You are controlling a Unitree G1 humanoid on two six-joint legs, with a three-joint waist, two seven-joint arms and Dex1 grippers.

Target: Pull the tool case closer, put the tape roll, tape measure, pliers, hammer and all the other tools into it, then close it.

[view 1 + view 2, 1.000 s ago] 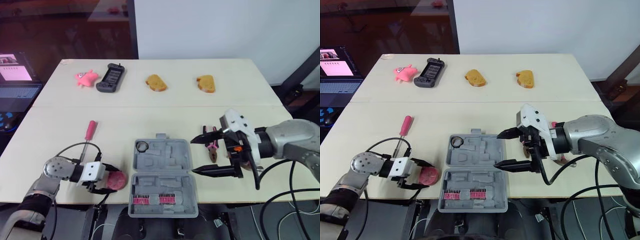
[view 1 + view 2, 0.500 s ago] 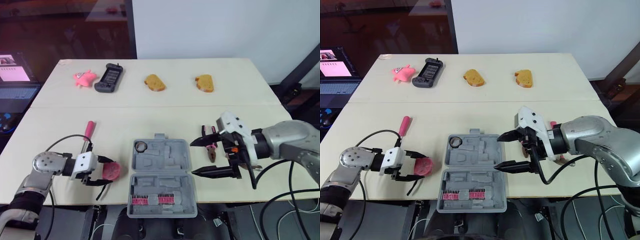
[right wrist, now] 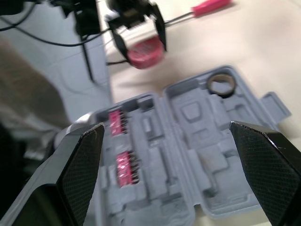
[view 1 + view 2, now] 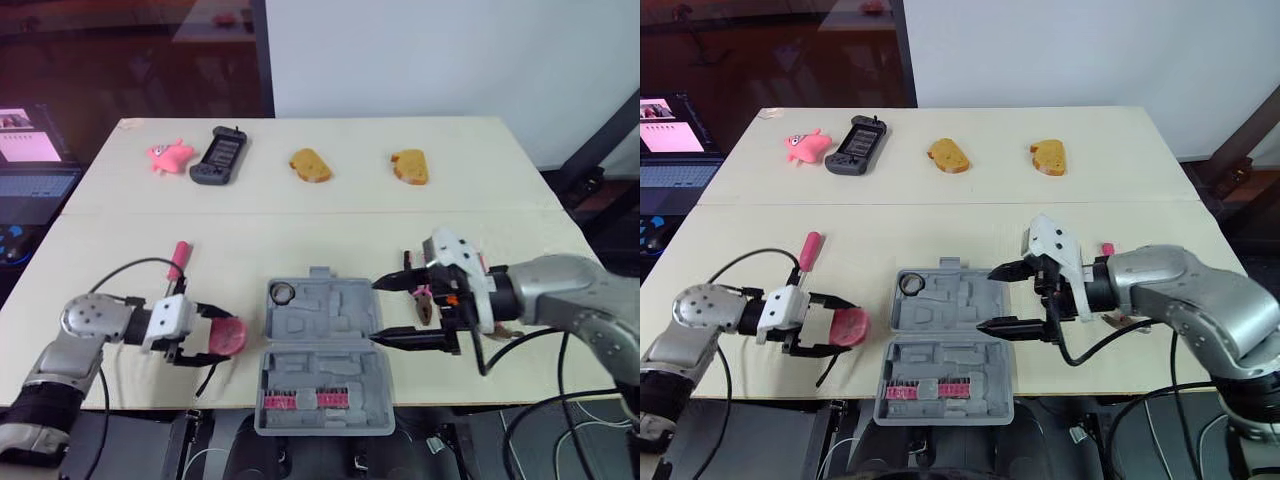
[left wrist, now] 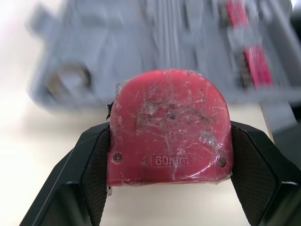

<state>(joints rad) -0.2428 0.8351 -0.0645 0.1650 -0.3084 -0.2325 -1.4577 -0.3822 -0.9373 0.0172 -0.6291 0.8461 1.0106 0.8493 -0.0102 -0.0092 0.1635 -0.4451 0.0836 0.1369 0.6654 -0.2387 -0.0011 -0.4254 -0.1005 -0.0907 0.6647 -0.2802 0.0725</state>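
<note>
The left arm lies low along the worktop's point(image 4: 330, 235) near edge by its left corner, its hand point(image 4: 215, 337) clamped on the tape measure point(image 5: 171, 136), while the right arm reaches in from the near right, its hand point(image 4: 377, 312) spread wide, fingers point(image 4: 420, 340) pointing left.

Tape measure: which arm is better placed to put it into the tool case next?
Left. The left gripper is shut on the red tape measure, just beside the open tool case's left side. The right gripper is open and empty at the case's right edge.
</note>
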